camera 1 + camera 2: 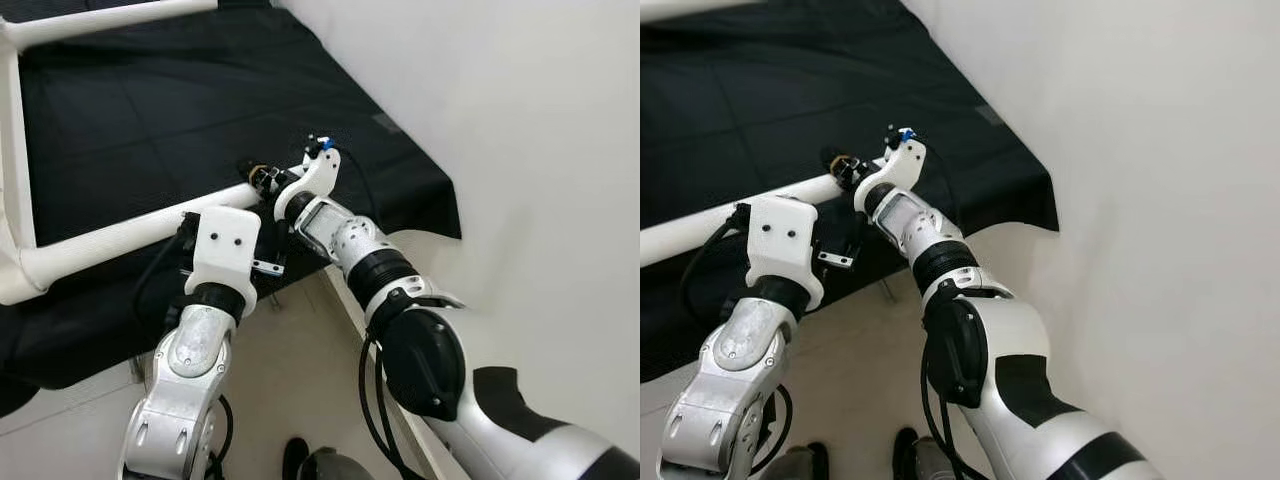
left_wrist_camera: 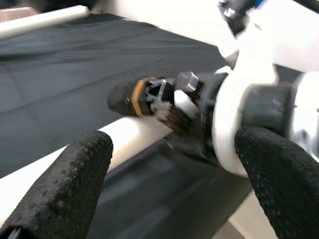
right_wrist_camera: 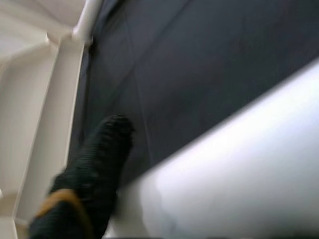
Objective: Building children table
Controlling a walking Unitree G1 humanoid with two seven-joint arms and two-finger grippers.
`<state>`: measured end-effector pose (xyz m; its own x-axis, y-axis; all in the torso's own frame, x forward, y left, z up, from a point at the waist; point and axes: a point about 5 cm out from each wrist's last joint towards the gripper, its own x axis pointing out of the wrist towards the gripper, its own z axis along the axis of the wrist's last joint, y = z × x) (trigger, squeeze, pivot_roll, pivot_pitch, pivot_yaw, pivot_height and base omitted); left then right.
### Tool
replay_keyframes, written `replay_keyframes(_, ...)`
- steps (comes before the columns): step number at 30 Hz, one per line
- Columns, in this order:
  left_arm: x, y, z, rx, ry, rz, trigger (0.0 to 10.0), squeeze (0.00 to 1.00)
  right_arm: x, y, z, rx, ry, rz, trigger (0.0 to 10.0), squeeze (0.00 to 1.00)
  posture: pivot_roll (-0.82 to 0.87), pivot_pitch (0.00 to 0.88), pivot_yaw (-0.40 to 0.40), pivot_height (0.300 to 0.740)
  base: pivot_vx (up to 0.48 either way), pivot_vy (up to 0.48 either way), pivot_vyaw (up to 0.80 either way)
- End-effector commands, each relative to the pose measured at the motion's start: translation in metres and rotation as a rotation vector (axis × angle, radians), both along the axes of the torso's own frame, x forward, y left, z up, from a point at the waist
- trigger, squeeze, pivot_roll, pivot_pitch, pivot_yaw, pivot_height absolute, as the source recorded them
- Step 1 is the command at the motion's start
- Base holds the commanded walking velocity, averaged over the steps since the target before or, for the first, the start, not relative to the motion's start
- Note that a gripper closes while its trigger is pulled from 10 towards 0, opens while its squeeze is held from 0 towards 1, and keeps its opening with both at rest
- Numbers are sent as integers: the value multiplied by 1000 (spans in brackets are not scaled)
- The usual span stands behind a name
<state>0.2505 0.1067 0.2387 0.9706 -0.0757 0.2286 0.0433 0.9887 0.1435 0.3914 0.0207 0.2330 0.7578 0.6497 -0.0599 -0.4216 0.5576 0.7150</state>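
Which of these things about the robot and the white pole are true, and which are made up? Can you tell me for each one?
1. The white pole lies on a black cloth. True.
2. The right gripper is at the end of the pole. True; one black finger sits right against it.
3. The left gripper is squeezed shut. False; its two fingers stand wide apart, with the pole between them.
4. The cloth is red. False; it is black.
5. A white wall stands on the robot's right side. True.
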Motion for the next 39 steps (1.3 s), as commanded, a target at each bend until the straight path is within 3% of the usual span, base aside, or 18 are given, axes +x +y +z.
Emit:
replay_keyframes(1,-2,-4,-2,-12,9,-14,10000,0,-7,8,-15,-46,37,44,10000,1000,140,245,-201,740,0,0,0)
replay_keyframes(4,-2,-4,-2,-13,10,-15,10000,0,-7,7,-16,-49,41,38,10000,1000,142,238,-202,740,0,0,0)
replay_keyframes(5,-2,-4,-2,-12,10,-15,10000,0,-6,7,-16,-51,47,34,10000,596,143,239,-203,740,0,0,0)
replay_keyframes(6,-2,-4,-2,-12,10,-15,10000,0,-6,7,-16,-51,47,34,10000,596,143,239,-203,740,0,0,0)
replay_keyframes(7,-2,-4,-2,-14,9,-15,10000,0,-6,7,-17,-54,48,32,10000,0,142,240,-205,740,0,0,0)
replay_keyframes(15,-1,-5,-1,-13,6,-15,10000,0,-7,5,-20,-75,90,36,10000,0,139,239,-203,740,0,0,0)
replay_keyframes(20,-1,-6,-2,-15,7,-17,10000,0,-5,-8,-30,-87,186,13,10000,0,137,240,-206,740,0,0,0)
replay_keyframes(24,-1,-6,-2,-18,7,-17,10000,0,-2,-20,-32,-17,257,4,10000,0,136,241,-204,740,0,0,0)
replay_keyframes(26,-1,-6,-2,-20,7,-17,10000,0,1,-36,-28,111,313,10,10000,0,130,240,-202,740,0,0,0)
replay_keyframes(28,-1,-6,-2,-22,4,-16,10000,0,2,-48,-30,175,349,7,10000,0,128,241,-199,740,0,0,0)
replay_keyframes(31,-1,-6,-1,-23,3,-14,10000,0,3,-51,-31,187,358,3,10000,0,128,241,-199,740,0,0,0)
replay_keyframes(38,2,-6,-1,-17,1,-14,10000,0,2,-82,-37,286,402,27,10000,0,125,238,-186,740,0,0,0)
replay_keyframes(39,2,-5,-1,-16,1,-12,10000,0,-1,-91,-39,297,412,74,10000,0,126,237,-187,740,0,0,0)
